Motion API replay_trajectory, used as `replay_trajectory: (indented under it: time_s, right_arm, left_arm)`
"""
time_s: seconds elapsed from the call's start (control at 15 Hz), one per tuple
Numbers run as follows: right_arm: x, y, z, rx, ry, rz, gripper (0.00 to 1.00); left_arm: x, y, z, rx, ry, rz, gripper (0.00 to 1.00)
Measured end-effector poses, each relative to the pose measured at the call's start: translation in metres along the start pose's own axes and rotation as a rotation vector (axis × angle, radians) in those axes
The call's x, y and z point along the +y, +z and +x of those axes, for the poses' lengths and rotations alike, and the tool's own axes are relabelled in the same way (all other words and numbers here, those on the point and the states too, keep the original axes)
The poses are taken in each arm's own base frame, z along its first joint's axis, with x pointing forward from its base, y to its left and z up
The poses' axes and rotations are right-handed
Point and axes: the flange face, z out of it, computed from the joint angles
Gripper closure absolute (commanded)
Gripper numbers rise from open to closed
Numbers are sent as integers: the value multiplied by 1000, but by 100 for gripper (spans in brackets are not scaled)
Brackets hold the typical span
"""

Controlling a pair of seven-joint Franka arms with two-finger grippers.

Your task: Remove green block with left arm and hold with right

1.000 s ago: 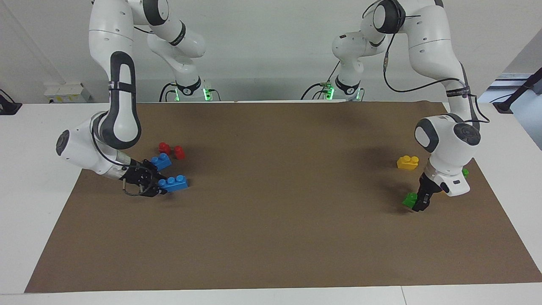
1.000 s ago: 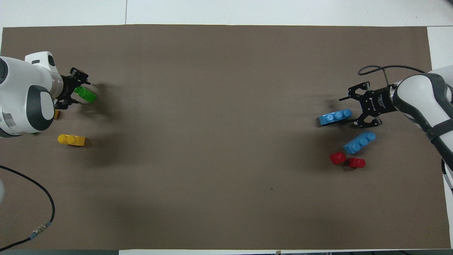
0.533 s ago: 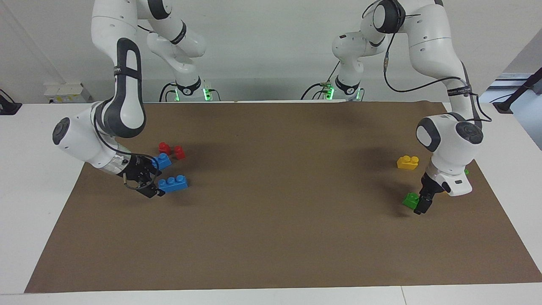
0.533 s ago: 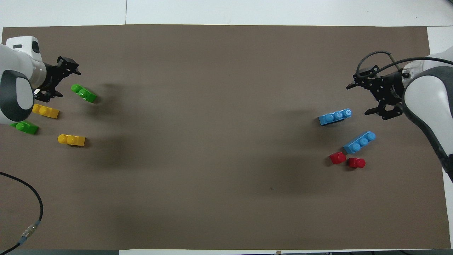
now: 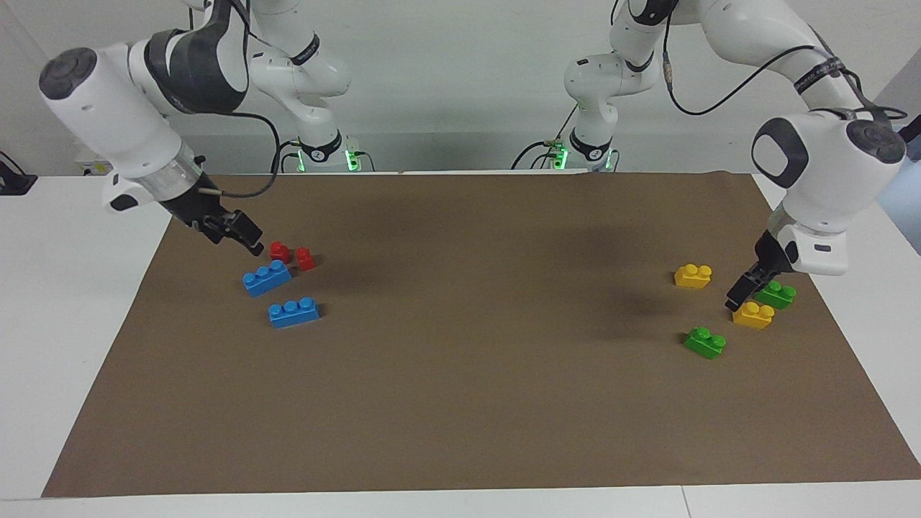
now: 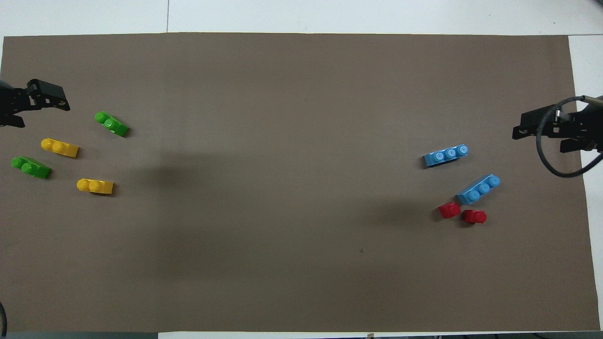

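Two green blocks lie on the brown mat at the left arm's end. One green block (image 5: 705,342) (image 6: 111,124) lies alone, farther from the robots. The other green block (image 5: 777,293) (image 6: 30,167) lies beside a yellow brick (image 5: 753,315) (image 6: 60,147). My left gripper (image 5: 741,296) (image 6: 45,117) is open and empty, raised over the mat's edge near those bricks. My right gripper (image 5: 241,237) (image 6: 537,141) is open and empty, raised over the mat's other end near the blue bricks.
A second yellow brick (image 5: 693,275) (image 6: 95,186) lies nearer to the robots. At the right arm's end lie two blue three-stud bricks (image 5: 267,278) (image 5: 294,312) and two small red pieces (image 5: 280,251) (image 5: 305,258). White table borders the mat (image 5: 460,374).
The left gripper let go of the green block, rose and drew back toward the table's end. The right gripper rose away from the blue brick. The hidden yellow and green bricks now show.
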Motion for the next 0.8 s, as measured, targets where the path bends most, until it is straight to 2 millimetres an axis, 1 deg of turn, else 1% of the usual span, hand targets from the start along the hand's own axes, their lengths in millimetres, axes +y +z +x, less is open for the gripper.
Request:
replay_trajectory:
  time_s: [0.13,0.27,0.33,0.53,0.8]
  right_arm:
    - [-1,-15,-8,-2,-23,-29,0]
    - [-9,-16,-10,1,-44,-54,0]
    - [-12,-14,-9,-1,-52,-63,0]
    - [-14,-9,-7,-9,-56,-67,0]
    - [-10,-9,-6,-1,-75,-102,0]
  left_arm:
    - [6,-34,-24,-20,66,5,0]
    - [14,-59,-44,-35,112,9,0]
    - [17,-66,-51,-40,136,10,0]
    - [19,-74,-62,-65,192,15,0]
    - [18,-74,-65,-84,234,16,0]
